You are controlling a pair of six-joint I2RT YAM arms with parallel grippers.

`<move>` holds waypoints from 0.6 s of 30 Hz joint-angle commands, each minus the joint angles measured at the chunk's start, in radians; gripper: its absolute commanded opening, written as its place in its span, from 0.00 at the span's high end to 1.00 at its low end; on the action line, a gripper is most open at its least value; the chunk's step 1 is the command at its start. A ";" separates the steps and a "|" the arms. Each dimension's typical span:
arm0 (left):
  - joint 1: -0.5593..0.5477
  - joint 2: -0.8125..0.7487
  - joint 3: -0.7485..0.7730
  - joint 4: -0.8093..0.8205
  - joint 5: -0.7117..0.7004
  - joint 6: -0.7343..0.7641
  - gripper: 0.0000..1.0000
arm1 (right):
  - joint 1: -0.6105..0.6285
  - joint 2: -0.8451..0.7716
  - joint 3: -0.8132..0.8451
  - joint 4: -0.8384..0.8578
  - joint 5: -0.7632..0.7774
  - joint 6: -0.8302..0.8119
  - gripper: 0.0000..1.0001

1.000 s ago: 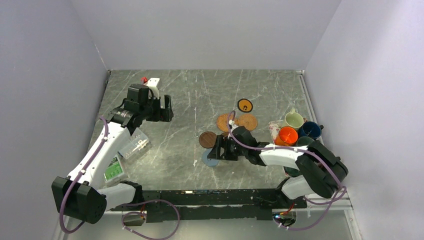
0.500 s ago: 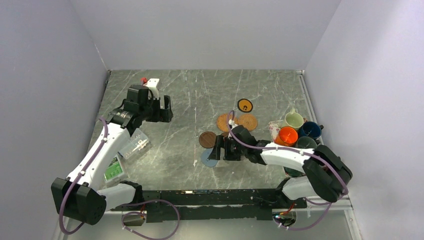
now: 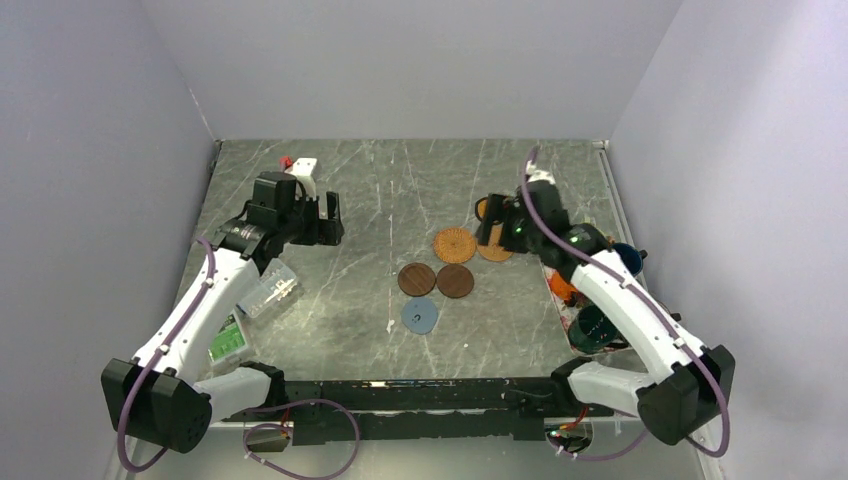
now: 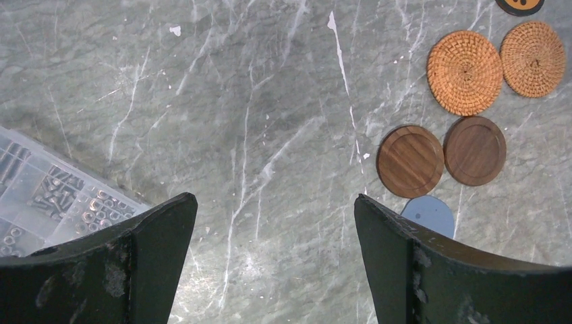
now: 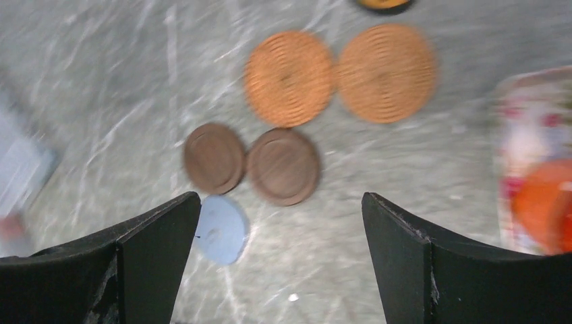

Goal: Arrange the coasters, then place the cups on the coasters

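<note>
Six coasters lie at mid-table. Two tan woven ones (image 4: 465,72) (image 4: 533,59) sit at the back. Two dark brown ones (image 3: 416,279) (image 3: 455,281) lie side by side in front of them, and a blue-grey one (image 3: 420,316) is nearest. The orange one with a black rim (image 5: 383,4) is at the far edge, half hidden in the top view. My right gripper (image 3: 495,222) hovers open and empty above the tan pair. Over bare table at the left, my left gripper (image 3: 325,218) is open and empty too. The cups stand at the right, largely behind the right arm: orange (image 5: 546,206), dark green (image 3: 592,328), dark blue (image 3: 628,258).
A clear plastic box of screws (image 3: 268,290) and a green-labelled packet (image 3: 228,340) lie under the left arm. A small white and red object (image 3: 303,163) sits at the back left. The floral tray (image 5: 533,128) lies under the cups. Walls close in on three sides.
My right gripper opened wider, rose from beside the brown and blue coasters and swung back to the right. A second dark brown coaster now shows beside the first. The left arm stayed put.
</note>
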 commanded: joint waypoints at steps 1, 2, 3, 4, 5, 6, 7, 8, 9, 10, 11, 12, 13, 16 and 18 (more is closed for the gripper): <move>0.004 -0.020 -0.007 0.040 -0.021 0.011 0.07 | -0.169 0.003 0.107 -0.153 0.077 -0.130 0.05; 0.004 -0.018 -0.006 0.038 -0.018 0.009 0.07 | -0.209 0.017 0.124 -0.161 0.083 -0.138 0.06; 0.004 -0.018 -0.005 0.037 -0.016 0.009 0.07 | -0.245 0.035 0.145 -0.167 0.084 -0.144 0.06; 0.004 -0.019 -0.003 0.036 -0.011 0.008 0.07 | -0.284 0.051 0.164 -0.172 0.081 -0.152 0.07; 0.004 -0.022 -0.004 0.038 -0.009 0.008 0.07 | -0.315 0.068 0.182 -0.176 0.076 -0.161 0.07; 0.004 -0.025 -0.005 0.039 -0.006 0.007 0.07 | -0.341 0.083 0.197 -0.175 0.075 -0.171 0.07; 0.004 -0.028 -0.006 0.041 -0.002 0.006 0.07 | -0.365 0.098 0.215 -0.177 0.077 -0.183 0.08; 0.004 -0.033 -0.007 0.041 0.001 0.006 0.07 | -0.387 0.114 0.227 -0.176 0.081 -0.194 0.08; 0.004 -0.035 -0.007 0.042 0.003 0.007 0.07 | -0.412 0.130 0.240 -0.177 0.084 -0.206 0.08; 0.004 -0.036 -0.007 0.043 0.005 0.005 0.07 | -0.438 0.145 0.247 -0.178 0.086 -0.216 0.09; 0.004 -0.037 -0.006 0.043 0.006 0.007 0.07 | -0.465 0.161 0.252 -0.177 0.086 -0.223 0.09; 0.004 -0.035 -0.005 0.039 0.008 0.005 0.07 | -0.497 0.174 0.253 -0.176 0.081 -0.229 0.09; 0.004 -0.034 -0.004 0.039 0.011 0.004 0.07 | -0.520 0.188 0.253 -0.172 0.070 -0.233 0.10; 0.004 -0.029 -0.004 0.040 0.030 -0.001 0.07 | -0.616 0.222 0.240 -0.149 0.005 -0.250 0.12; 0.003 -0.029 -0.005 0.042 0.043 -0.004 0.07 | -0.650 0.246 0.234 -0.135 -0.032 -0.264 0.12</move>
